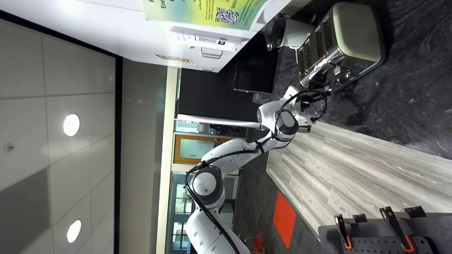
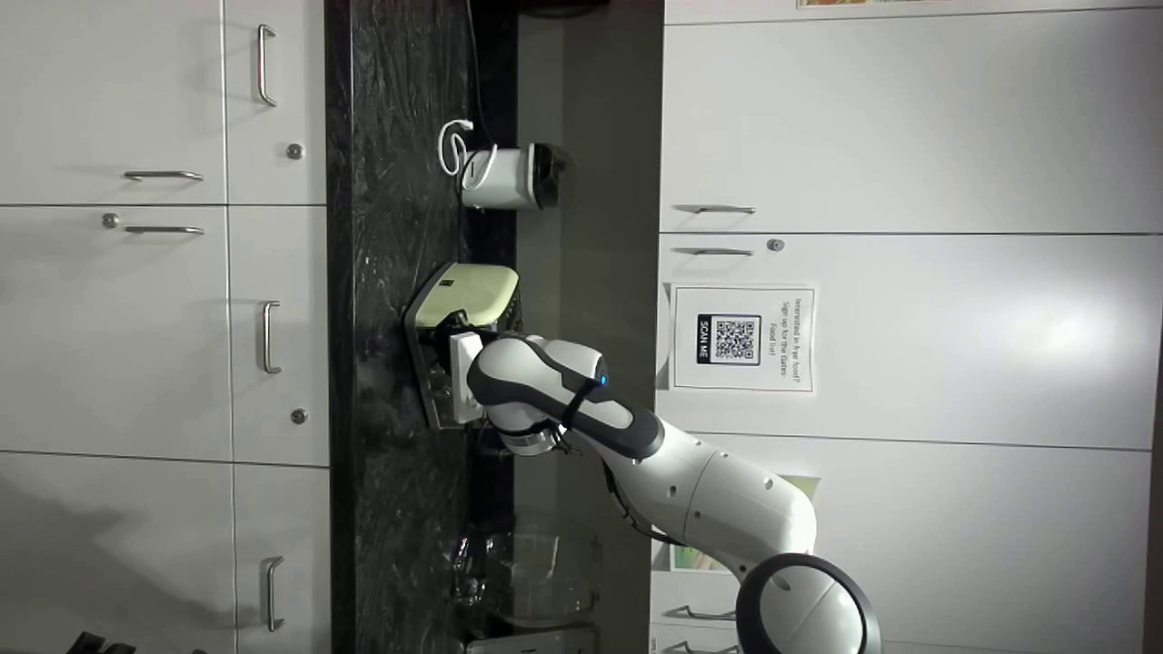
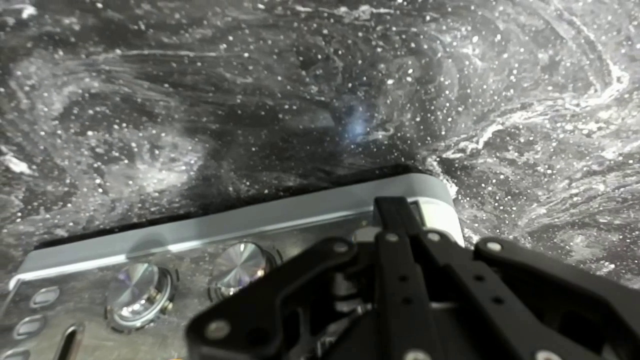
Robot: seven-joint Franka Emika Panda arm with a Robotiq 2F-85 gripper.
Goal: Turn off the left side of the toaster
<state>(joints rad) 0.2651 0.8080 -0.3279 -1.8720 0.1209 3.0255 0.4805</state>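
The toaster (image 1: 358, 31) is a pale, boxy appliance with a shiny metal front panel; it also shows in an exterior view (image 2: 474, 295), partly covered by the arm. In the wrist view the toaster's base edge (image 3: 200, 231) crosses the lower part. Two round metallic knobs (image 3: 132, 291) (image 3: 241, 265), several oval buttons (image 3: 45, 297) and a lever slot (image 3: 70, 342) show on its front. My gripper (image 3: 397, 210) is shut and empty, with its tips over the front panel's right end. They partly cover a light part (image 3: 366, 234) there; whether they touch it cannot be told.
The toaster stands on a dark marbled counter (image 1: 406, 106). A white kettle-like container (image 1: 298, 33) with a white cord (image 2: 445, 150) stands near the toaster. Clear containers (image 2: 536, 572) stand farther along the counter. White wall cabinets (image 2: 909, 345) hang above the counter.
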